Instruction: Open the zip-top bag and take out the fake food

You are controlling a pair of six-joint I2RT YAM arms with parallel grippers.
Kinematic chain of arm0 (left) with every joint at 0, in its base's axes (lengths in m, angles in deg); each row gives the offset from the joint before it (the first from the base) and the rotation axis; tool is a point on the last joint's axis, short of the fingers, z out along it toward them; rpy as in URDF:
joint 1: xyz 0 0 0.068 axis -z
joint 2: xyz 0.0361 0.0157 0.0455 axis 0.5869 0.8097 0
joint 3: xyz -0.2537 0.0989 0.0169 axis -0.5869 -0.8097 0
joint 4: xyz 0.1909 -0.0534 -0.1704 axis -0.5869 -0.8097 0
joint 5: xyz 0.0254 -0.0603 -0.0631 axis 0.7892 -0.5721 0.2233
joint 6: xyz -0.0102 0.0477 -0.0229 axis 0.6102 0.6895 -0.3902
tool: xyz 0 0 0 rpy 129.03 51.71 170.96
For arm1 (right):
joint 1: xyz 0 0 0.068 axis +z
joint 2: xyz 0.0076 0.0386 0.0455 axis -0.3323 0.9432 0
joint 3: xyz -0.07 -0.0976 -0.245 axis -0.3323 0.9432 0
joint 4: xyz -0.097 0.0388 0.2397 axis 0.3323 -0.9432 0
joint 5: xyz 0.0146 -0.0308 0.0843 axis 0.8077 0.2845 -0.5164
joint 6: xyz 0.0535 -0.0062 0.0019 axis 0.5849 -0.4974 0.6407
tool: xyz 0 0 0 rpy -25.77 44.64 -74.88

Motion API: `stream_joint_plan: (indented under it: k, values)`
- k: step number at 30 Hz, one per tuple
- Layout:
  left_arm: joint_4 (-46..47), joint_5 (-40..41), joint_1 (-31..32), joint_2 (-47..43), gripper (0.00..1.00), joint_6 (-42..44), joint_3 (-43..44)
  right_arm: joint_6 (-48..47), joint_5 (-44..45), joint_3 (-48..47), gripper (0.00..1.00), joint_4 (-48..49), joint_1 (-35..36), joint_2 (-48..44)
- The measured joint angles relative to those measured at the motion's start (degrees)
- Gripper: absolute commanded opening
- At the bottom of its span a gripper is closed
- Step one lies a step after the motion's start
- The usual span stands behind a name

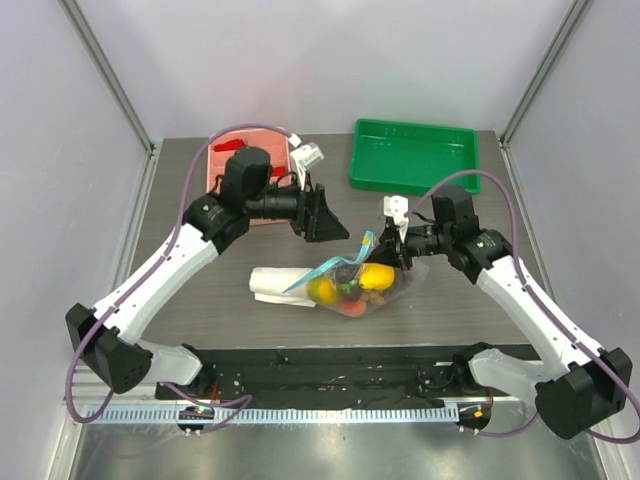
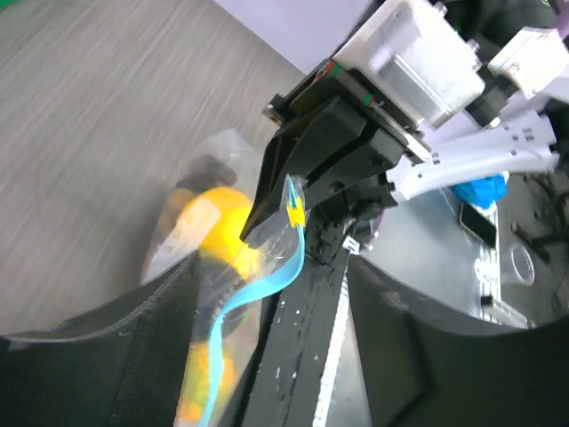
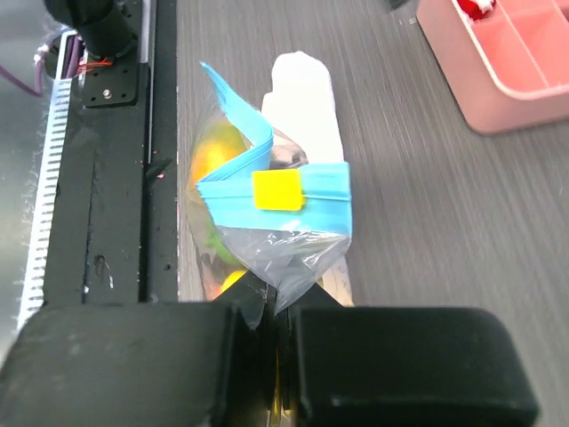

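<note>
Zip-top bag (image 3: pixel 267 253): yellow slider (image 3: pixel 277 190) in wrist views

The zip-top bag (image 1: pixel 340 272) lies mid-tabletop (image 1: pixel 200 300) with bright fake food (image 1: pixel 376 275) showing through it, and its left end overlaps a folded white cloth (image 1: pixel 270 285). The right pincer (image 1: pixel 402 252) meets the bag's far edge, while the left pincer (image 1: pixel 330 218), fingers spread, hangs just up-left of the blue zip strip (image 1: pixel 362 245). A pink tray (image 1: pixel 250 130) and a green tray (image 1: pixel 412 184) sit along the far side.

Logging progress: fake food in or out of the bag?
In. Yellow and orange fake food shows through the clear zip-top bag; none lies loose on the table.
</note>
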Motion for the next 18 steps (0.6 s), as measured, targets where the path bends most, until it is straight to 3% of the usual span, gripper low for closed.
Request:
stream_joint_plan:
  k: [5,10,15,18]
  values:
    - [7.3,10.3,6.1,-4.9,0.81,-2.7,-10.1,13.5,5.1,7.3,0.01,9.2,0.0,-7.4]
    - [10.8,15.1,10.9,-4.3,0.77,-3.5,-11.4,26.4,10.0,14.1,0.01,17.2,0.0,-15.1]
    - [13.6,15.5,12.3,-1.2,0.58,-3.8,-10.7,31.9,12.7,15.5,0.01,18.7,0.0,-17.5]
    - [14.2,14.8,12.4,1.1,0.29,-4.2,-10.6,34.0,14.2,15.9,0.01,18.9,0.0,-18.6]
